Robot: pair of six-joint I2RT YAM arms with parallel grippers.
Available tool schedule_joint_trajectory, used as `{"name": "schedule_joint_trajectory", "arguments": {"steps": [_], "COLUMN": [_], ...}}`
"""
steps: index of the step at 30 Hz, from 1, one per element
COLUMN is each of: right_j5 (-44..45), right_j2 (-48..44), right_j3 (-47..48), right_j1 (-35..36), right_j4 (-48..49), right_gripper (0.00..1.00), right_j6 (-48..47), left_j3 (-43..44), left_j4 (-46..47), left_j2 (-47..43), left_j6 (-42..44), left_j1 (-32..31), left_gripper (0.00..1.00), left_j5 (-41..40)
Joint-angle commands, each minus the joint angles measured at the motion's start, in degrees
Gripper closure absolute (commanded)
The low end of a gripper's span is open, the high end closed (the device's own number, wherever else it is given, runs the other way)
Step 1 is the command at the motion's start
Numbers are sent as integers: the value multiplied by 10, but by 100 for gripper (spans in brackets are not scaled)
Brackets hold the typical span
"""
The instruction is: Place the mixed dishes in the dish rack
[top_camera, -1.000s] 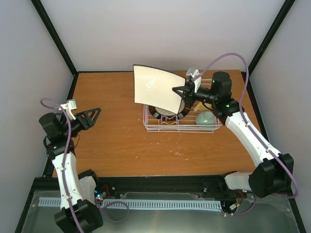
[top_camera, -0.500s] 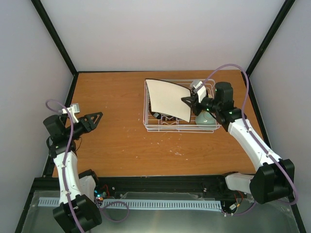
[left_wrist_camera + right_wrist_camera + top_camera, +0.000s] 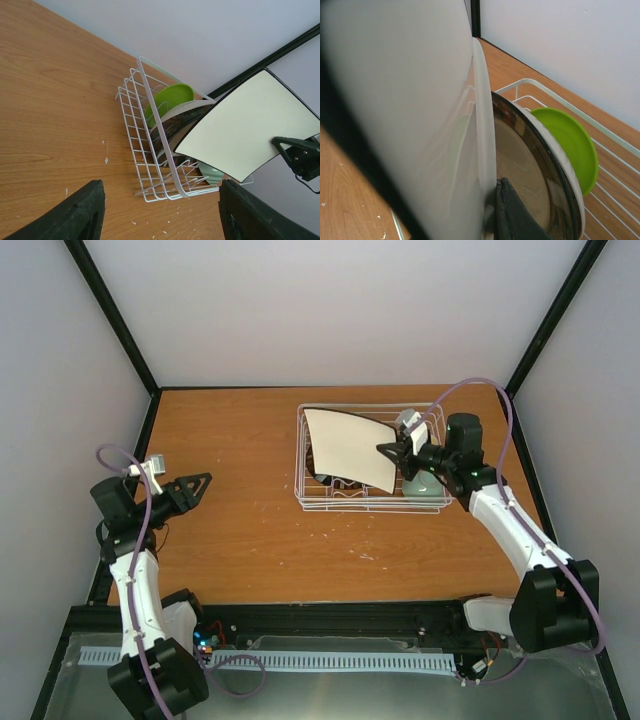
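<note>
My right gripper is shut on the right edge of the white square plate and holds it upright and tilted over the white wire dish rack. In the right wrist view one dark finger presses the plate at its edge. Behind it in the rack stand a dark-rimmed plate and the lime-green plate. The mint-green bowl lies in the rack's right end. The yellow mug is hidden. My left gripper is open and empty, well left of the rack.
The rack stands at the back right of the wooden table. White crumbs speckle the wood in front of it. Black frame posts and grey walls enclose the table.
My right gripper has lowered the white square plate from high above the rack down to the rack's middle. The left arm shifted slightly and stays open.
</note>
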Motion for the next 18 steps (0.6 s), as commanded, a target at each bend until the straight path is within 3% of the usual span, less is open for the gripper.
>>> {"name": "schedule_joint_trajectory", "arguments": {"steps": [1, 9, 18], "right_j5": [-66, -118, -105], "right_j2": [14, 43, 87], "right_j3": [7, 9, -2], "right_j1": [-13, -14, -15], "right_j4": [125, 117, 124], "right_gripper": [97, 97, 97], "right_j6": [-3, -19, -38], "left_j3": [19, 19, 19], "left_j4": [-7, -2, -9], "left_j2": [2, 9, 2], "left_j6": [20, 15, 15], "left_j1": [-1, -1, -1], "left_gripper": [38, 39, 39], "left_j5": [-7, -9, -16]}}
